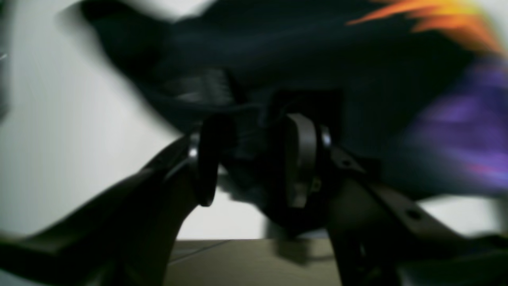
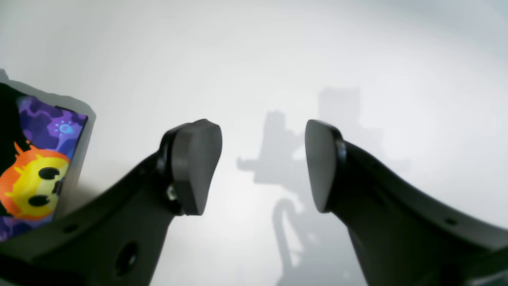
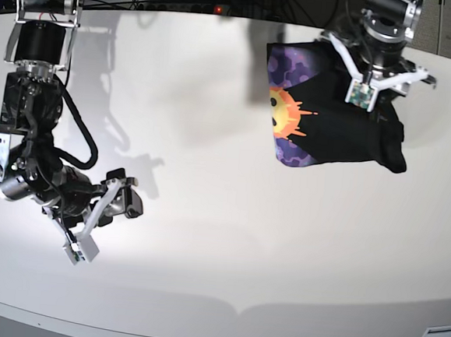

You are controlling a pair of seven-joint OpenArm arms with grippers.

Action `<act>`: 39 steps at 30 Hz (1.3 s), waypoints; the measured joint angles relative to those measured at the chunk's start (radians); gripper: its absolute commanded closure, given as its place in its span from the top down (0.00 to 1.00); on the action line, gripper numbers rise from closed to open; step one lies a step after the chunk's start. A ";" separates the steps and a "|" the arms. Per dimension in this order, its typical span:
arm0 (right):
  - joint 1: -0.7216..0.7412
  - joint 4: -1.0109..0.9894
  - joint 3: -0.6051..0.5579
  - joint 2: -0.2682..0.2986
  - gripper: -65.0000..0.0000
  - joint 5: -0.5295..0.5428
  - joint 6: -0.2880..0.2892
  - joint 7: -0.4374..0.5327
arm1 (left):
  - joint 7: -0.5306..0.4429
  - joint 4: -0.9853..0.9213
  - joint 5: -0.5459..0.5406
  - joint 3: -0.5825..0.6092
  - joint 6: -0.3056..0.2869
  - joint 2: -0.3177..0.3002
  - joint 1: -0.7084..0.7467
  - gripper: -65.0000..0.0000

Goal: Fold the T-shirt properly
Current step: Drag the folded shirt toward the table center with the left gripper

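The left claw [image 1: 254, 159] is closed on a bunch of dark cloth: in the left wrist view, black fabric sits pressed between its two round pads. This fabric belongs to the large black cloth T-shirt [image 3: 346, 131] with an orange-yellow sun face on a purple camouflage print. In the base view the shirt lies folded in a compact bundle under this claw, on the far right part of the white bench [image 3: 228, 239], with the print facing the middle of the bench. The wrist picture is blurred, so I cannot tell exactly which part of the shirt is pinched.

The right claw [image 2: 262, 167] stands open with nothing between its pads; only bare white bench and its own shadow are seen through the gap. It hovers low over the near left side, well apart from the shirt.

I judge that the work is at a late step: the shirt is already folded into a compact bundle. The next move probably calls for the left claw alone to shift the folded shirt toward the right, while the right claw stays where it is.
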 measured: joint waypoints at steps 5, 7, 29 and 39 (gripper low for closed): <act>-0.007 0.000 0.000 0.001 0.54 -0.001 0.000 -0.002 | 0.016 -0.022 0.001 -0.030 0.083 -0.068 0.018 0.39; -0.007 0.000 0.000 0.001 0.54 -0.001 0.000 -0.002 | 0.049 -0.045 0.003 -0.077 0.106 -0.093 0.034 0.39; -0.020 0.000 0.000 -0.005 0.54 0.000 0.000 -0.011 | -0.293 -0.135 -0.427 -0.202 -0.212 0.104 0.018 0.31; -0.051 0.000 0.000 -0.002 0.54 0.000 0.024 -0.017 | -0.507 -0.563 -0.320 -0.396 -0.319 0.090 -0.167 0.31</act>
